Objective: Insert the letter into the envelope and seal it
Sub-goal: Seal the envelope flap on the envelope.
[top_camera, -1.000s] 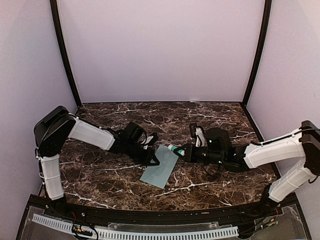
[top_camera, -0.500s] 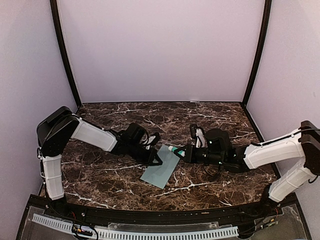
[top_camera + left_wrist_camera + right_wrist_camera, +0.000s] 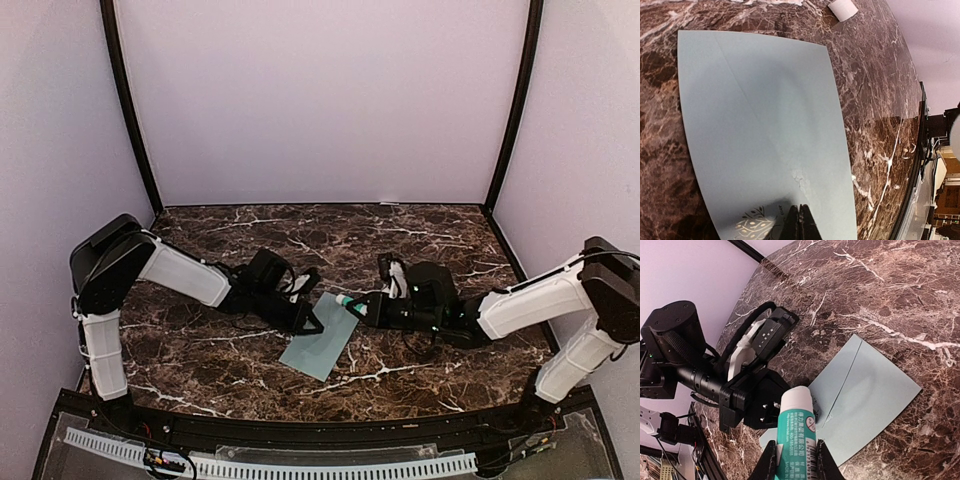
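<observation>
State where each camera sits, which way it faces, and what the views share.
Top external: high behind the bases, looking down on the table; both arms, left end effector and right end effector show.
Left wrist: low over the envelope, looking across it; only its closed fingertips show.
Right wrist: looks down past its held glue stick toward the left end effector.
Shared: the envelope.

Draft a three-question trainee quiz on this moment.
1. Fill in: the left end effector touches the ___.
2. True or false: the envelope stands upright against the back wall.
3. The glue stick is held by: A the left end effector; B the right end effector; C nothing, it lies on the table.
Key: 1 envelope; 2 false, it lies flat; 3 B.
</observation>
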Robot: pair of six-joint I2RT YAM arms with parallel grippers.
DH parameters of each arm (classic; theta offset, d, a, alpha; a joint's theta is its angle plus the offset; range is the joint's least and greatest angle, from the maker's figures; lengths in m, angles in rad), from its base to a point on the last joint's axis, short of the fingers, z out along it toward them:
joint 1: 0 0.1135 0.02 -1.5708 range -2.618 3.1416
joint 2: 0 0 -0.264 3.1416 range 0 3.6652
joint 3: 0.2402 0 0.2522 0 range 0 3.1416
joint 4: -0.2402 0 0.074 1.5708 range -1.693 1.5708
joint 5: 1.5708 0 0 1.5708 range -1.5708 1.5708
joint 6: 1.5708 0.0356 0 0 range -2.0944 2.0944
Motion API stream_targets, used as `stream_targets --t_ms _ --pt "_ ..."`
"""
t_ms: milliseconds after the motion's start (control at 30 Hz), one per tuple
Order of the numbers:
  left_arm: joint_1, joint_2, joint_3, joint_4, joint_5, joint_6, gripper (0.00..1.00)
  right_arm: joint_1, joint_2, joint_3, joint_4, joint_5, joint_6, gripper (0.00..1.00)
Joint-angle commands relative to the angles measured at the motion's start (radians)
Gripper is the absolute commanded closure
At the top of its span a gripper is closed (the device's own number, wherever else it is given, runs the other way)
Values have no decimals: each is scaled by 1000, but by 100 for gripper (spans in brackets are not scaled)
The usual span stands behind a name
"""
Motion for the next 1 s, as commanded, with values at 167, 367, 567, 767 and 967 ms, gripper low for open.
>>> stream_targets --t_ms 167,367,567,767,967 --pt "-17 -18 -60 -122 -16 37 100 -34 169 37 244 -56 46 91" --pt "-19 -21 -63 -110 -2 42 100 -49 272 68 332 -86 60 91" --pt "-23 -23 -67 -102 8 42 100 -61 354 109 375 -104 55 91" --pt "-26 -25 -66 -101 8 42 100 -70 428 167 382 -136 47 90" --pt "-26 -25 -64 -98 8 41 100 -73 479 211 380 -159 45 91"
